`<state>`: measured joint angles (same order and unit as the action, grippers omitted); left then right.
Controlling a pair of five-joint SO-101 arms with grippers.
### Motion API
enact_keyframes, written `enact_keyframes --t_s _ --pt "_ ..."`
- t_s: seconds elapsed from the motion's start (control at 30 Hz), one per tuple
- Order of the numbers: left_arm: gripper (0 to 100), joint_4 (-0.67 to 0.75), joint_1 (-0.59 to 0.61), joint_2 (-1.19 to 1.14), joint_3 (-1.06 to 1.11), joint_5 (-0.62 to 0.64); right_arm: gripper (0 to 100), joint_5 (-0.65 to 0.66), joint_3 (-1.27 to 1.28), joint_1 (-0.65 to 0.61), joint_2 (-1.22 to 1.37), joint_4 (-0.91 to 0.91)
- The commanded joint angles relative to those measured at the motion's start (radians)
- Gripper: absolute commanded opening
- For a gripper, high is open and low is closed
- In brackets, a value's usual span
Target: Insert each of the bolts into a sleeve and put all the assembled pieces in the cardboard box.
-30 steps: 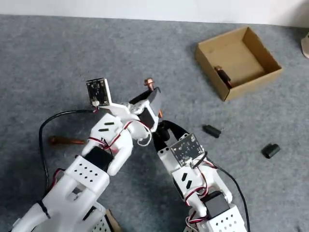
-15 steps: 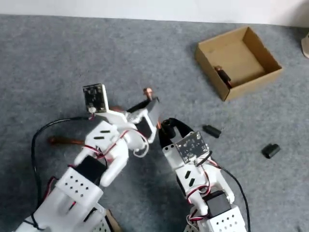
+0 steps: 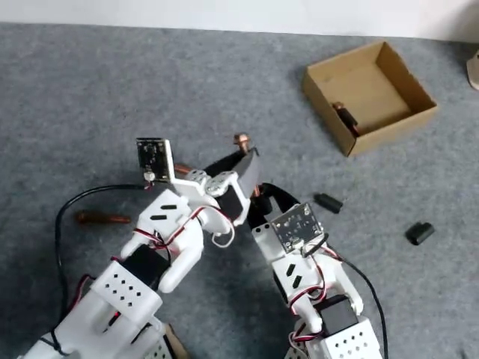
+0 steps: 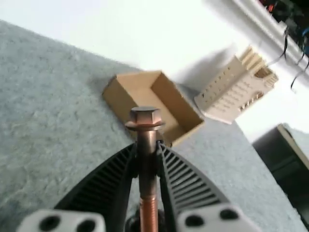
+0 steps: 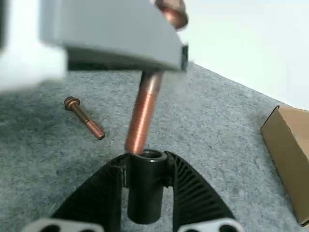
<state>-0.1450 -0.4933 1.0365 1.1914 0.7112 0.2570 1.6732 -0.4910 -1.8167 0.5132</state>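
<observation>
My left gripper (image 4: pixel 147 159) is shut on a copper bolt (image 4: pixel 146 159), head up, threaded end pointing down. In the high view that bolt's head (image 3: pixel 242 140) shows above the left gripper (image 3: pixel 249 173). My right gripper (image 5: pixel 145 166) is shut on a black sleeve (image 5: pixel 146 186) held upright. The bolt's tip (image 5: pixel 141 126) touches the sleeve's rim at its edge, the shaft tilted. The cardboard box (image 3: pixel 370 93) stands at the far right and holds one assembled piece (image 3: pixel 344 116).
A second copper bolt (image 3: pixel 103 218) lies on the grey mat at the left, also seen as a bolt (image 5: pixel 84 117) in the right wrist view. Two loose black sleeves (image 3: pixel 328 202) (image 3: pixel 420 232) lie right of the arms. A beige rack (image 4: pixel 236 89) stands behind the box.
The left gripper with its bolt swung back to the right and closer to the right gripper, bringing the bolt's tip onto the sleeve. The right arm barely shifted.
</observation>
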Motion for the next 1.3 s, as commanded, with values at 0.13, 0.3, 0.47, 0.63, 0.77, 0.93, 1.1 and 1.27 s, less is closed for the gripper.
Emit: enact_keyframes --t_s 0.13,0.3,0.47,0.63,0.77,0.93,1.1,1.27 --pt "1 0.043 0.053 0.012 -0.002 -0.005 0.5 -0.041 0.038 -0.022 -0.008 -0.025" --pt "1 0.104 0.048 -0.093 0.005 -0.005 0.5 -0.049 0.038 -0.028 -0.008 -0.025" --pt "1 0.130 0.021 -0.148 0.004 -0.003 0.5 -0.051 0.038 -0.028 -0.008 -0.025" --pt "1 0.135 0.016 -0.148 -0.001 -0.003 0.5 -0.052 0.038 -0.033 -0.008 -0.024" --pt "1 0.135 -0.013 -0.147 -0.007 -0.002 0.5 -0.052 0.039 -0.033 -0.008 -0.024" --pt "1 0.135 -0.015 -0.147 -0.013 0.034 0.5 -0.052 0.038 -0.033 -0.008 -0.024" --pt "1 0.130 -0.019 -0.156 -0.005 0.068 0.5 -0.052 0.038 -0.035 -0.008 -0.024" --pt "1 0.130 -0.019 -0.154 -0.008 0.112 0.5 -0.094 0.035 -0.035 -0.008 -0.024"
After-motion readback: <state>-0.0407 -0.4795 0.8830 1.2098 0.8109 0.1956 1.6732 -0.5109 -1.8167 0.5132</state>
